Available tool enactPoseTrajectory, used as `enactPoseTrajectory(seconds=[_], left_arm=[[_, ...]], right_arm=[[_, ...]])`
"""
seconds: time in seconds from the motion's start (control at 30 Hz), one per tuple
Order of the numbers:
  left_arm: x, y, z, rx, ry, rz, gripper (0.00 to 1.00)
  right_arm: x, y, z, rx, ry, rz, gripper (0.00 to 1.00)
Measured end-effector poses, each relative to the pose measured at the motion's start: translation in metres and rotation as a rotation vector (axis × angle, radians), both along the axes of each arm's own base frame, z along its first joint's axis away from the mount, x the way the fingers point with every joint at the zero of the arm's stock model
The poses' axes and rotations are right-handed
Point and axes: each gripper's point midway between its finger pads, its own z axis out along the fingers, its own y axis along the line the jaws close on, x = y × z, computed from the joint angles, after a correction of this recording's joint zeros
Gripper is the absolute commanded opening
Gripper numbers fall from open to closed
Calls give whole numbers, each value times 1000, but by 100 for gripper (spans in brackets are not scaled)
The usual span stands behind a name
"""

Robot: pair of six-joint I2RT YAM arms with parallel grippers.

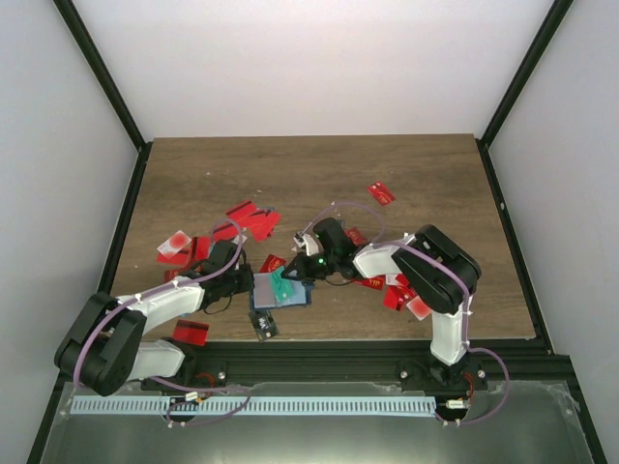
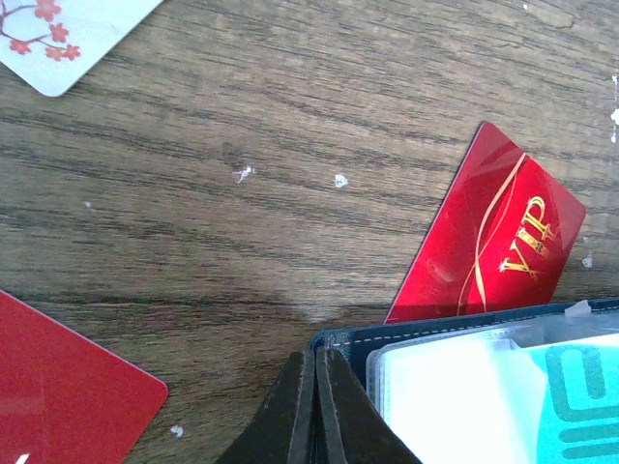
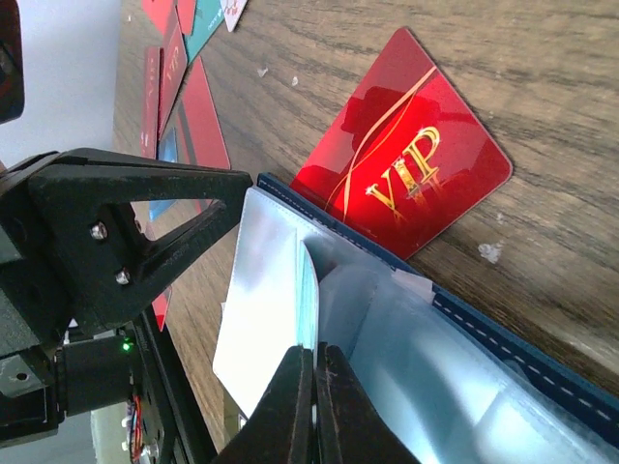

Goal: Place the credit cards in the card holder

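Observation:
The navy card holder (image 1: pixel 266 298) lies open near the table's front edge, its clear sleeves facing up. My left gripper (image 1: pixel 250 280) is shut, and its tips (image 2: pixel 317 362) rest at the corner of the card holder's (image 2: pixel 435 333) stitched rim. My right gripper (image 1: pixel 293 274) is shut on a teal credit card (image 3: pixel 311 290) standing on edge between two clear sleeves of the card holder (image 3: pixel 522 362). That teal card (image 1: pixel 282 286) shows over the holder from above. A red VIP card (image 3: pixel 406 164) lies flat beside the holder's far edge, partly tucked under it (image 2: pixel 503 242).
Red cards are scattered behind the arms (image 1: pixel 253 217), at back right (image 1: pixel 381 193), and at front left (image 1: pixel 191 332). Clear-and-red cards lie at left (image 1: pixel 174 246) and right (image 1: pixel 416 302). A small black card (image 1: pixel 264 327) sits before the holder. A white blossom card (image 2: pixel 58 29) lies nearby.

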Motion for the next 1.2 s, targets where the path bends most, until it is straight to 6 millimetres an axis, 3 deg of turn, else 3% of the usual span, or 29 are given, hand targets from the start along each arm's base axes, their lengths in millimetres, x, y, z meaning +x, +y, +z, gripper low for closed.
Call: enactPoseTrajectory(seconds=[0.53,1.2], left_arm=[[-3,1,0,-32,4,42,4],[-9,5,0,-85,23,131,4]], right_arm=[[6,11,0,98,74,-57,1],[-15,27,-7,143,121,-66,1]])
